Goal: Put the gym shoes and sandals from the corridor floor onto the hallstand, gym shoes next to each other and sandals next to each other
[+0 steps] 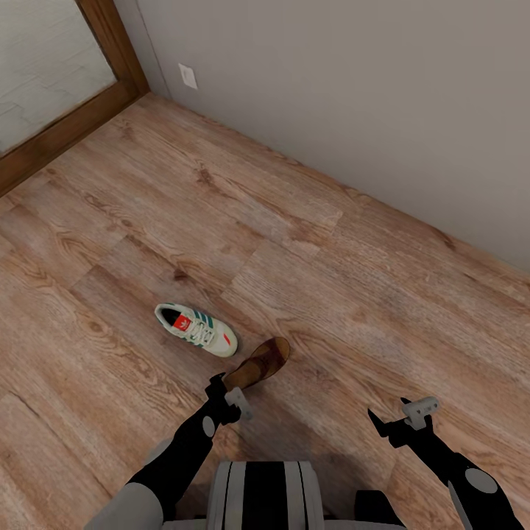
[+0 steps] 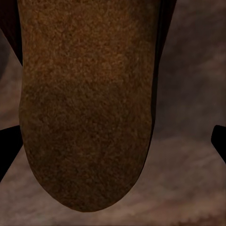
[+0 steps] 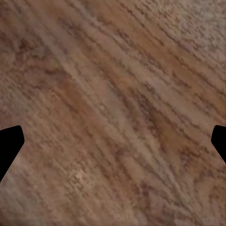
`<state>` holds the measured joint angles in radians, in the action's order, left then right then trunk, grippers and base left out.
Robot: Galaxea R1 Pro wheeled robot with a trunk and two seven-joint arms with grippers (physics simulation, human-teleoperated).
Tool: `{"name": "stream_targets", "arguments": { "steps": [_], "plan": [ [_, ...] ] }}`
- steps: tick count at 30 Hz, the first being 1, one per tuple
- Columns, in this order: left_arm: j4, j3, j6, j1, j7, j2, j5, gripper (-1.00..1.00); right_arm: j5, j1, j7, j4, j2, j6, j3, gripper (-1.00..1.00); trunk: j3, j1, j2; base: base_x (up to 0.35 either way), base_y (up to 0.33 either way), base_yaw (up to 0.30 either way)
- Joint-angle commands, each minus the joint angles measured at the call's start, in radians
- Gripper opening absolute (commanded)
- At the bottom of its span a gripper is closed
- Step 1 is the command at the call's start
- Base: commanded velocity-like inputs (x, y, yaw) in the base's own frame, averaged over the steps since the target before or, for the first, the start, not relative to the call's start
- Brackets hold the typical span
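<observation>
Left gripper [image 1: 230, 398] is open around the heel end of a sandal [image 1: 259, 364] resting on the corridor floor [image 1: 309, 250], beside one gym shoe [image 1: 196, 329]. Right gripper [image 1: 401, 421] hangs low, jaws spread, empty.

Both arms were black, jointed segments with round grey discs set into them, the left arm [image 1: 188, 449] widening into a pale grey sleeve at the lower left of the frame. Each ended in a black gripper bearing a small white bracket, the left gripper [image 1: 224, 394] and the right gripper [image 1: 401, 421]. At the bottom centre, the trunk [image 1: 261, 495] was light grey with black vertical stripes.
</observation>
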<state>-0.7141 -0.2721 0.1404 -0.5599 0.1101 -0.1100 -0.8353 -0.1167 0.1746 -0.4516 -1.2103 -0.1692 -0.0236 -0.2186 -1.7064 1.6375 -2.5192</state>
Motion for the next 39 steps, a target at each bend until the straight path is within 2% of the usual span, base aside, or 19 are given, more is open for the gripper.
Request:
{"name": "stream_targets", "arguments": {
  "steps": [1,14,15,39],
  "plan": [
    [-0.002,-0.001,0.005,0.000,0.005,0.000,-0.008,1.00,-0.009,0.000,-0.006,-0.002,0.000,-0.003,-0.002,1.00,-0.001,0.000,0.000,0.000,0.000,0.000],
    [-0.002,0.002,0.005,0.000,0.005,0.001,-0.008,1.00,-0.009,0.000,-0.006,-0.002,0.000,-0.003,-0.002,1.00,-0.001,0.000,0.000,0.000,0.000,0.000],
    [-0.002,0.003,0.005,-0.001,0.005,0.001,-0.008,-1.00,-0.009,0.000,-0.006,-0.002,0.000,-0.003,-0.002,1.00,-0.001,0.000,0.000,0.000,0.000,0.000],
    [-0.002,0.002,0.005,0.000,-0.015,0.003,-0.008,-1.00,-0.009,0.000,-0.006,-0.002,0.000,-0.003,-0.002,1.00,-0.001,0.000,0.000,0.000,0.000,0.000]
  ]
}}
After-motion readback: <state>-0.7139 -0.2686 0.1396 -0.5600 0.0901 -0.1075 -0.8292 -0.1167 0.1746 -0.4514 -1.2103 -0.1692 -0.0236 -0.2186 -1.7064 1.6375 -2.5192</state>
